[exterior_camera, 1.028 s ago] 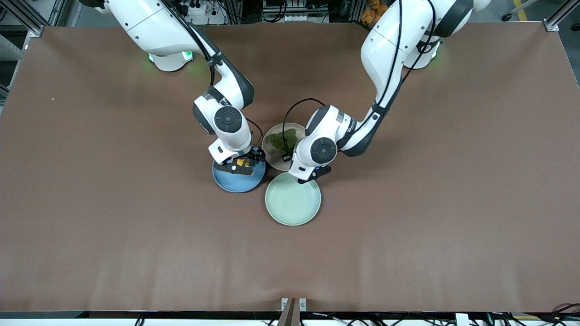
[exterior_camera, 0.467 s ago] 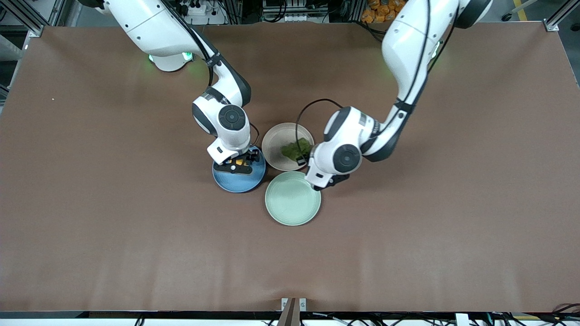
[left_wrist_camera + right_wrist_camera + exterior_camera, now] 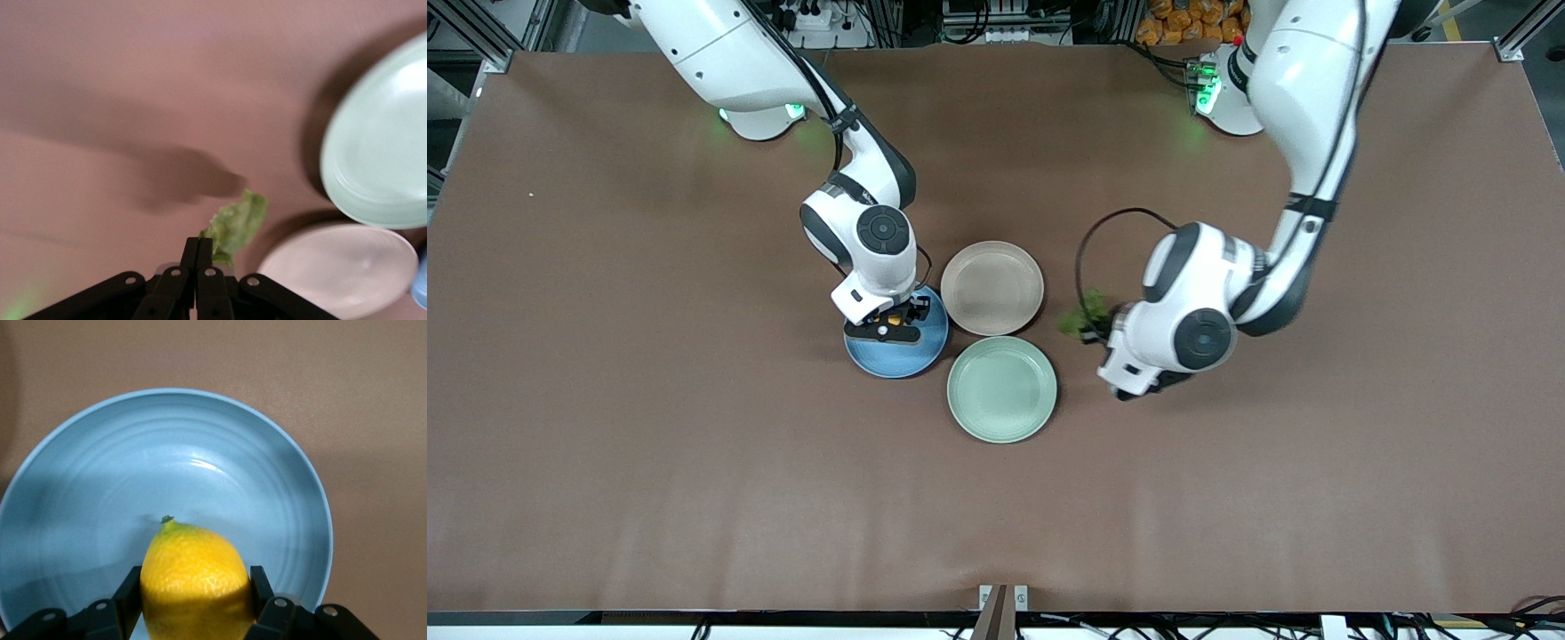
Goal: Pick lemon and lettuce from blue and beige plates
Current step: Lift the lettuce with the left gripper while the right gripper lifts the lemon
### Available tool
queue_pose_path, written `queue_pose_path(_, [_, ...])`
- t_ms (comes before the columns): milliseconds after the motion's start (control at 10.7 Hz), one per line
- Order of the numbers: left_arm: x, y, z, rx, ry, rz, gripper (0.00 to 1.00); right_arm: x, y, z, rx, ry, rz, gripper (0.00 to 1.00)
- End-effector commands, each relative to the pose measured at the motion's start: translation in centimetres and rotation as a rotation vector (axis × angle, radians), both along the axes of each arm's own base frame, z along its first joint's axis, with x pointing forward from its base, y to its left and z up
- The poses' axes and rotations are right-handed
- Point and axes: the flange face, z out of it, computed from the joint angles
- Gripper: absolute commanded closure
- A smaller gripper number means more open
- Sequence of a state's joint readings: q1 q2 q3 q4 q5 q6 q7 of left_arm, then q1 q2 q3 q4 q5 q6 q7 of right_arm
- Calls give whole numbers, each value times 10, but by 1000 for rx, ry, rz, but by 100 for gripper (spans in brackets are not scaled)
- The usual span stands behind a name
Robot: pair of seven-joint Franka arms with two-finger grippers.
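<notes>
Right tool (image 3: 889,325) is low over the blue plate (image 3: 895,360), its fingers (image 3: 130,597) clamped on either flank of the lemon (image 3: 195,583). In the right wrist view the lemon sits between the fingers over the plate's floor, stem nub pointing toward the plate's centre; whether it touches the plate cannot be told. The plate's rim shows at the top and sides, with bare glaze between fruit and rim.

Left tool (image 3: 198,253) is up in the air over bare counter (image 3: 1227,498), toward the left arm's end from the beige plate (image 3: 992,288). Its fingers are pressed together on one edge of the lettuce (image 3: 235,224), and the rest of the leaf hangs free, crumpled, past the fingertips. In the front view the lettuce (image 3: 1086,315) shows as a small green clump clear of the beige plate's rim.

The three plates stand close together: blue and beige side by side with rims nearly touching, the mint-green plate (image 3: 1001,388) nearer to the front camera, its rim just beside both. The beige and mint-green plates hold nothing. Wide brown counter lies open all round the plates, out to every edge.
</notes>
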State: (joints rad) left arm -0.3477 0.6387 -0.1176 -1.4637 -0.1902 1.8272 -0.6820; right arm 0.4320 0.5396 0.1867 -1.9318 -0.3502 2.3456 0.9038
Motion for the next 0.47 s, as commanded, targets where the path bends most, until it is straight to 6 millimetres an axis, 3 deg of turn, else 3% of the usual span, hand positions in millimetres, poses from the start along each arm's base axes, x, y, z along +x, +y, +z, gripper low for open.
queue_pose_path(0, [9, 33, 11, 31, -19, -40, 100, 12, -15, 16, -42, -1, 34, 100])
queue_pose_path(187, [27, 78, 17, 89, -57, -25, 100, 43, -30, 83, -98, 56, 22, 100])
queue_pose_path(280, [39, 113, 18, 92, -60, 10, 100, 57, -44, 117, -58, 101, 31, 100])
queue_pose_path(374, [42, 123, 17, 80, -63, -8, 100, 77, -78, 147, -2, 121, 42, 100])
